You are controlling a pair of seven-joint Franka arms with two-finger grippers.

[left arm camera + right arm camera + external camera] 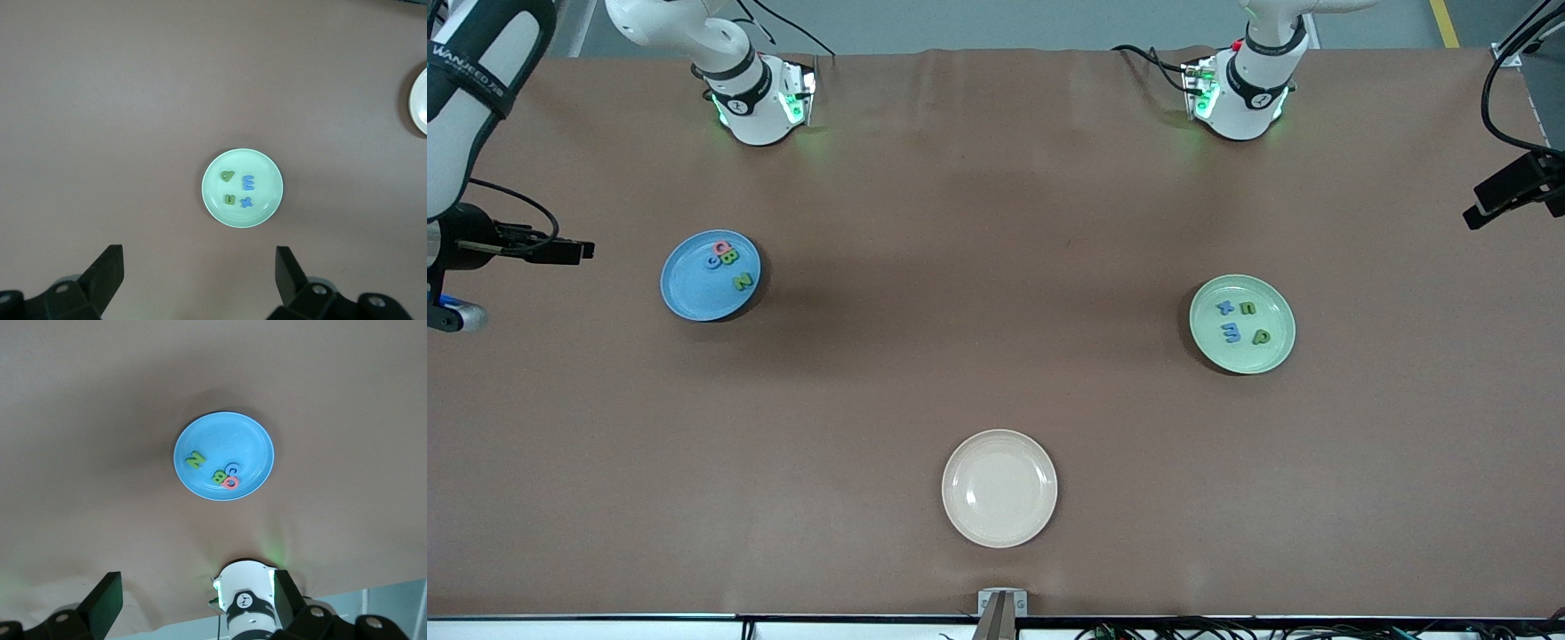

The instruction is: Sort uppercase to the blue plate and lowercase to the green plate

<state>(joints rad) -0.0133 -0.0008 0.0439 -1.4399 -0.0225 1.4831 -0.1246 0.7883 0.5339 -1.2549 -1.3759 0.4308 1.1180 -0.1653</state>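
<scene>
blue round plate [710,276] toward right arm's end holds four capital letter pieces [727,261]; mint-green round plate [1241,324] holds small-letter pieces [1241,320]. left gripper [199,277], right gripper [199,600] high above, spread, holding nothing. sorting looks finished; best leave plates undisturbed.

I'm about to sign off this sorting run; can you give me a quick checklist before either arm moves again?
1. Capitals D, C, B, N on the blue plate: ok.
2. Small letters and plus piece on the green plate: ok.
3. Cream plate holds no letters: ok.
4. Left gripper open, holding nothing: ok.
5. Right gripper open, holding nothing: ok.
6. No letters lying on the table: ok.
</scene>
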